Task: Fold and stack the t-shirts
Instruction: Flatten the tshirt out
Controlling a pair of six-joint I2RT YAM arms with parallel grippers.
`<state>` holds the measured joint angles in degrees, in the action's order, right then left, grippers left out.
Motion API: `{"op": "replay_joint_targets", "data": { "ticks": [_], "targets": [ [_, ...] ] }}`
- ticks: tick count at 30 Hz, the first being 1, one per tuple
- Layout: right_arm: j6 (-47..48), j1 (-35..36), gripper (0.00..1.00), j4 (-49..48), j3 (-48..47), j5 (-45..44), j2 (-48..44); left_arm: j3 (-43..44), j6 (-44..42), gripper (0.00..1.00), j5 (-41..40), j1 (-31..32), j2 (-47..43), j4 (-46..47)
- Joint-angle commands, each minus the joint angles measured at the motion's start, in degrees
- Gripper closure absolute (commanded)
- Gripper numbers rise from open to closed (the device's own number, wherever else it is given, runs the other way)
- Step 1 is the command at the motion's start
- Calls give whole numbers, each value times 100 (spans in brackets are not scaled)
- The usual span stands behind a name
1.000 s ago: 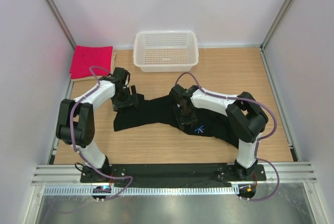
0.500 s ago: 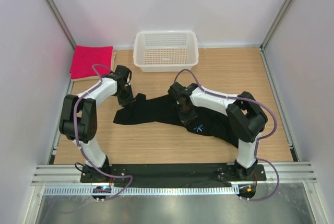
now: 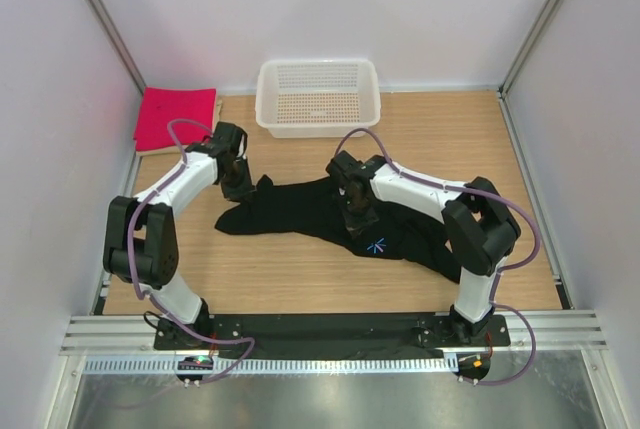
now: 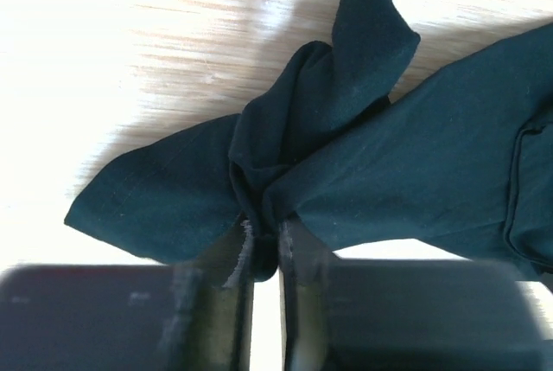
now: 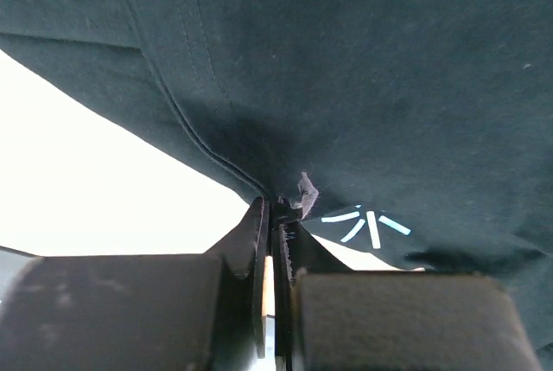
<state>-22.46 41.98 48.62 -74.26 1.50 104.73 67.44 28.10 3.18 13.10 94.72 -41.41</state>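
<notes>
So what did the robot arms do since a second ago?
Both grippers snapped shut on the black t-shirt: the left gripper pinched its bunched left end, the right gripper its middle near the blue mark. The shirt's left end drew in narrower. The pink-red t-shirt and white mesh basket stayed put.

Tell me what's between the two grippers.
A stretch of the black shirt runs from the left gripper to the right gripper, both shut on it. It shows in the top view.
</notes>
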Motion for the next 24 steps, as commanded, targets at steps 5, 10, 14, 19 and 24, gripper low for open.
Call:
{"op": "replay_joint_targets", "data": {
  "ticks": [5,10,14,19,24],
  "targets": [
    [-57,-23,99,340,-264,-693,-705,225,-41,100,8,-27,-409,-51],
    [-250,-286,99,1140,-1098,-2167,-1752,629,169,100,-274,-27,-1296,-411],
    [-277,-768,99,1588,-2273,-2794,-2491,875,345,100,-283,-36,-1947,-579],
    [-5,-875,99,1791,-3690,-3208,-3098,1122,477,100,-283,-27,-2684,-816],
    [197,-875,99,1493,-4667,-3121,-3721,983,626,98,-457,-27,-3581,-948]
  ]
}}
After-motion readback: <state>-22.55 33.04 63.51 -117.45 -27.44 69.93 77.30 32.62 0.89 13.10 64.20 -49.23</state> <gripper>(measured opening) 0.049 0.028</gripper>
